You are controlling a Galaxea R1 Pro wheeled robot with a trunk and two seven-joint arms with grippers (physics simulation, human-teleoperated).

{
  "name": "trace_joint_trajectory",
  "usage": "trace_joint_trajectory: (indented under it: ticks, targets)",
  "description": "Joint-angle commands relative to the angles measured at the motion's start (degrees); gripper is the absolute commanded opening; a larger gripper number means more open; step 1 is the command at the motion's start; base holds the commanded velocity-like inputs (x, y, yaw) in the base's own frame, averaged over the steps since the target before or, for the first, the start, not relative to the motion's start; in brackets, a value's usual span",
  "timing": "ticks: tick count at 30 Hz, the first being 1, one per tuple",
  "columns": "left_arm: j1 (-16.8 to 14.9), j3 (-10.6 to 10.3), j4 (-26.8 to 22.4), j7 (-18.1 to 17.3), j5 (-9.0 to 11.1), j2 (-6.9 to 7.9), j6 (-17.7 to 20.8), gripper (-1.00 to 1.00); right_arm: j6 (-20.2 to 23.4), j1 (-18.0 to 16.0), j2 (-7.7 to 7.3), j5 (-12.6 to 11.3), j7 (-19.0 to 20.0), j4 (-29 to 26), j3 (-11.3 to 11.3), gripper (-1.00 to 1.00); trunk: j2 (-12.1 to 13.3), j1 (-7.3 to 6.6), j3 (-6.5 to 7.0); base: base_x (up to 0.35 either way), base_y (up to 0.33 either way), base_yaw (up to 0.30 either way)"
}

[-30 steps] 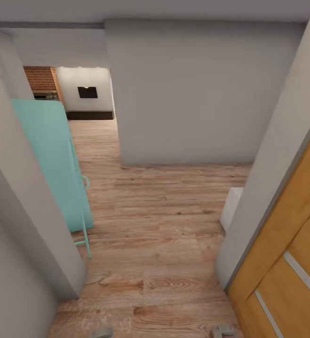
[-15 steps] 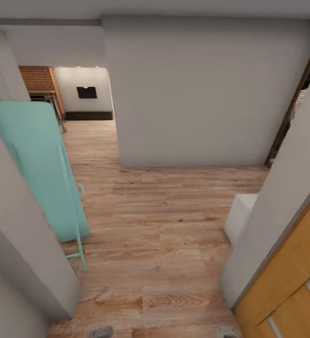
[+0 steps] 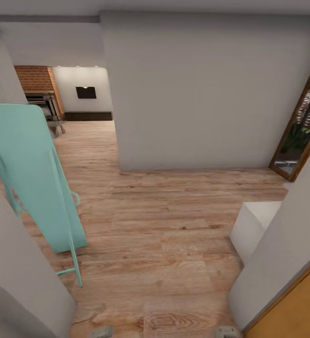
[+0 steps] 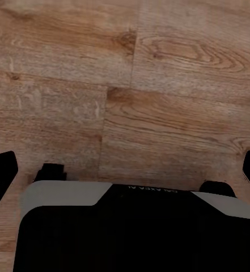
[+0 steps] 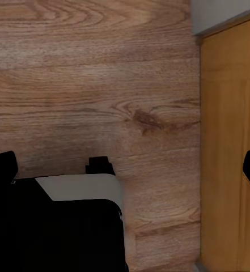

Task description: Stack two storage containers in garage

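Both pincers (image 4: 125,170) (image 5: 125,170) apart, empty, over wood floor (image 3: 164,225); one turquoise, possibly ironing, board (image 3: 33,173).

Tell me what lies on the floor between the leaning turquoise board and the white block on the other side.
In the head view, only bare wood-plank flooring lies between the turquoise board and the white block; nothing rests on that stretch.

wood-plank floor (image 3: 164,244), teal folding board (image 3: 30,173), white box (image 3: 255,225)

Teal ironing board (image 3: 37,178) leans by left wall, white box (image 3: 253,225) right, brick fireplace (image 3: 37,84) beyond.
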Motion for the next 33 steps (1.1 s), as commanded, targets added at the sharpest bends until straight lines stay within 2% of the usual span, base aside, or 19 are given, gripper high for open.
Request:
trace_joint_trajectory:
  ticks: [1, 33]
  targets:
    - [0.0, 0.4, -0.1, -0.3, 0.0, -0.07, 0.4, 1.0, 0.4, 0.0, -0.01, -0.4, -0.3, -0.1, 0.5, 1.0, -0.1, 0.06, -0.1, 0.333, 0.001, 0.0]
    - [0.0, 0.4, -0.1, -0.3, 0.0, -0.07, 0.4, 1.0, 0.3, 0.0, 0.14, -0.7, -0.4, -1.0, -0.1, 1.0, -0.1, 0.06, -0.1, 0.333, 0.0, 0.0]
